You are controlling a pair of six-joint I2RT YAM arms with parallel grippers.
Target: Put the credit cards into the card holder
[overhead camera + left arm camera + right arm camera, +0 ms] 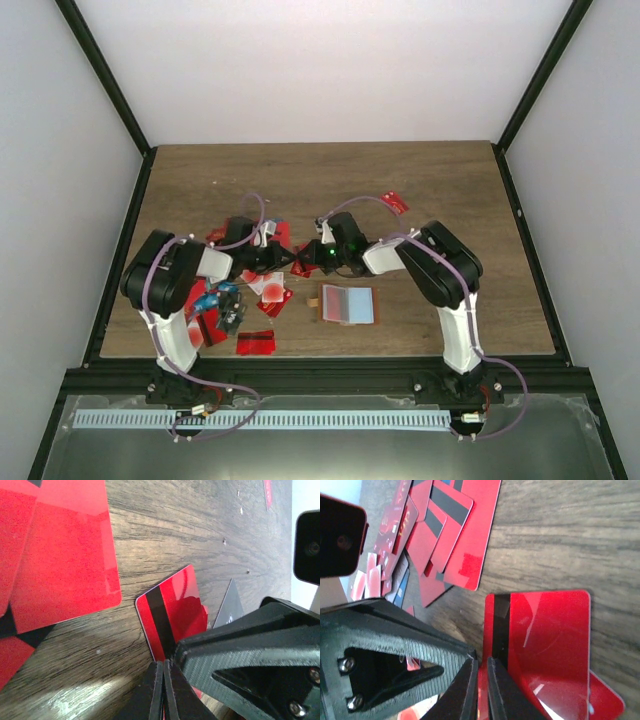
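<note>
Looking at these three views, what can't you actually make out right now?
- Left wrist view: the left end effector, shut on the striped card, covers its near end.
- Right wrist view: whether the right end effector truly pinches the red card, whose edge it covers.
- Whether those are one card: unclear.
- Top view: where both end effectors meet is hidden under their own bodies; the pockets of the card holder are too small to read.

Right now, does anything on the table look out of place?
One red card lies alone toward the back right of the table, far from the other credit cards scattered at left. Nothing looks damaged.
</note>
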